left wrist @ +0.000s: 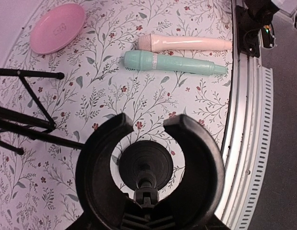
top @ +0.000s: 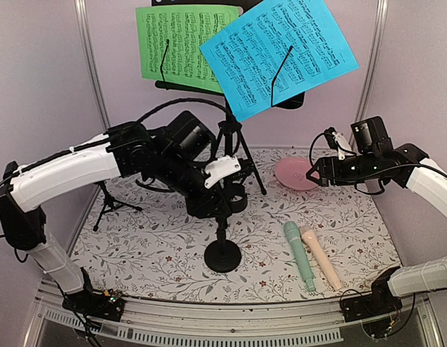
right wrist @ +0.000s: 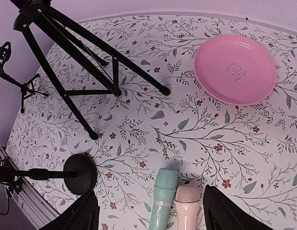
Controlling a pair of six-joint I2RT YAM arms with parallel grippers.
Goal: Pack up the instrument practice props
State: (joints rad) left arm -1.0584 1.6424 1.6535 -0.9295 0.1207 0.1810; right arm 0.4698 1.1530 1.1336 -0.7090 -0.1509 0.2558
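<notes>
The two black curved fingers of the left tool fill the bottom of the left wrist view. They are closed on the post of one round-based mic support, gripping it. That support stands upright on the floral surface, in front of the tripod. Beyond the fingers lie two toy microphones side by side and just touching: one mint-green microphone and one pale-pink microphone, near the front right of the surface. The right tool hangs above their heads with its two dark fingers spread wide and gripping nothing. One round pink dish sits toward the back right, apart from the microphones; it bears a small bear emblem with a line of writing under it that is too small to read. At the back stands one black music desk on the tripod, carrying two sheets: one green page sitting straight and one blue page tilted and overlapping the green page's right edge. Both are printed with staves of notes; no title can be read. A second, small tripod mic support stands at the left edge.
</notes>
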